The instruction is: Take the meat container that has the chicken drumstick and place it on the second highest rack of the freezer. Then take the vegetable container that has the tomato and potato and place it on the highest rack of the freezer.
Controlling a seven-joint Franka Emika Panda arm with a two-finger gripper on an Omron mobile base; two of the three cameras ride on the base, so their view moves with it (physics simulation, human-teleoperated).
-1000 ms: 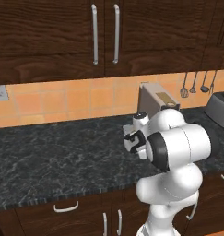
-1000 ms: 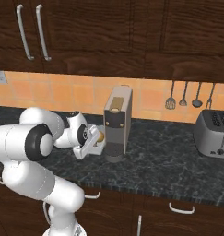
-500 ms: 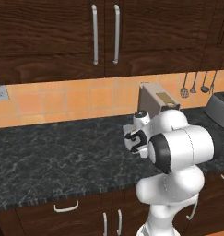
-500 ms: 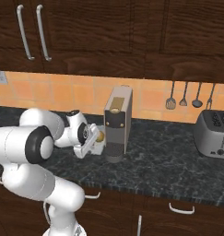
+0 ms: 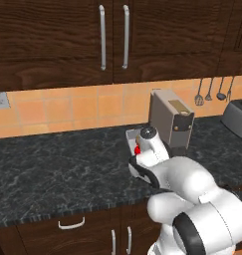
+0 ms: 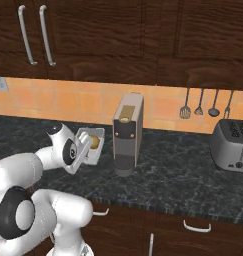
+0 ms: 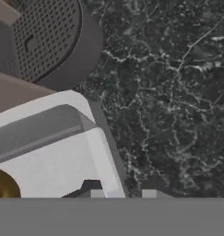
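The vegetable container [image 6: 91, 145] is a small white tray on the dark counter just left of the coffee machine. It holds the tan potato [image 6: 95, 142] and the red tomato [image 5: 137, 149]. My gripper [image 6: 84, 151] reaches it from the near side. In the hand view the gripper [image 7: 123, 193] has one fingertip on each side of the vegetable container's [image 7: 62, 133] near wall, still open around the rim. The potato [image 7: 2, 186] shows at the lower left there. I cannot tell whether the tray has left the counter. The meat container, the chicken drumstick and the freezer are out of view.
A tan and dark coffee machine [image 6: 127, 131] stands right beside the tray, and its round drip grille [image 7: 44, 37] shows close ahead of the hand. A grey toaster [image 6: 234, 146] sits at the far right under hanging utensils [image 6: 199, 105]. Dark wall cabinets [image 5: 112, 37] hang above.
The jaws are still open around the tray's rim. The arm's elbow has sunk lower. The tray has shifted left, a little away from the coffee machine.
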